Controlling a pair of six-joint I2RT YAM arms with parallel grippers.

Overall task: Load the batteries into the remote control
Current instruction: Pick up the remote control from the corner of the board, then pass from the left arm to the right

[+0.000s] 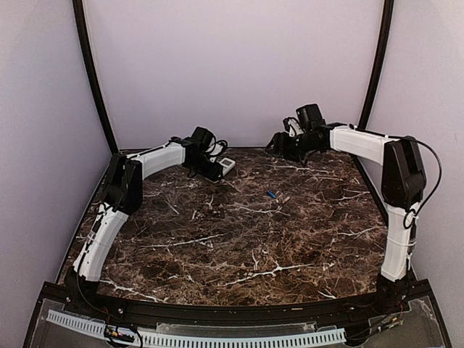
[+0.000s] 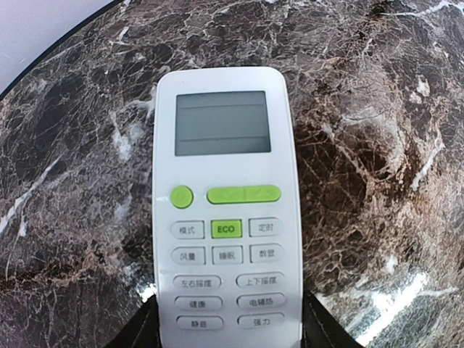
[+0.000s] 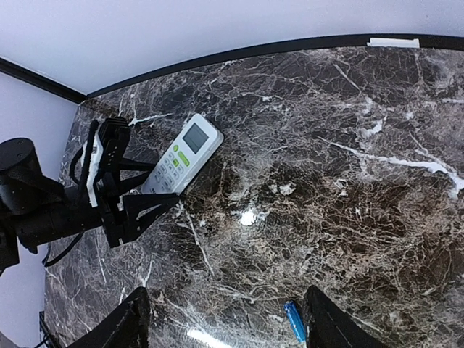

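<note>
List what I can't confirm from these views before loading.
- Battery bay of the white rectangular remote control: only its button face shows, in any view.
- Battery count: two small cylindrical batteries show, one blue and one tan; others unseen.
- Hold of the left gripper on the remote: left wrist view's bottom edge cuts it off.

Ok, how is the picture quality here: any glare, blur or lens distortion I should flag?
Left wrist: sharp but with bright glare on the marble, and the button labels on the remote control read clearly. Right wrist: the wide-angle lens bows the far edge of the table, small bright glare spots sit on the marble, and the blue battery is crisp. Top external: softer, with the batteries only tiny blue and tan specks.
</note>
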